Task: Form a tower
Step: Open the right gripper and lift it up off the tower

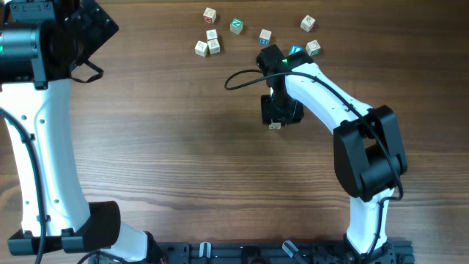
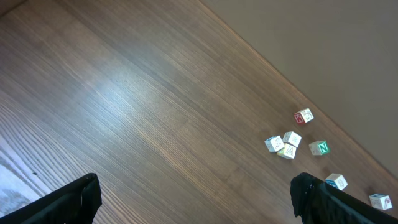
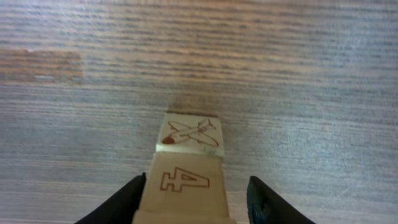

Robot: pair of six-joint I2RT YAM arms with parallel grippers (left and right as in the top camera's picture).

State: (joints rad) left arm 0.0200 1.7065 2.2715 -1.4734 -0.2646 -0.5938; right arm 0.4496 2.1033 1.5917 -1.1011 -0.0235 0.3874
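The tower (image 3: 186,174) shows in the right wrist view as two pale wooden cubes in line. The nearer one, with a brown outlined 4 (image 3: 185,181), sits between my right gripper's (image 3: 196,202) fingers. The one beyond it carries an aeroplane drawing (image 3: 189,134) and rests on the table. The jaws stand open: the left finger (image 3: 124,202) is close beside the cube, and a clear gap separates the right finger (image 3: 267,202) from it. From overhead, the right gripper (image 1: 278,110) covers the tower except one pale edge (image 1: 275,126). My left gripper (image 2: 196,205) hangs wide open over bare table.
Several loose letter cubes lie at the far edge of the table: a cluster (image 1: 209,44), a green one (image 1: 236,26), one more (image 1: 265,35), others by the right arm (image 1: 313,48). The left arm (image 1: 44,147) stands along the left side.
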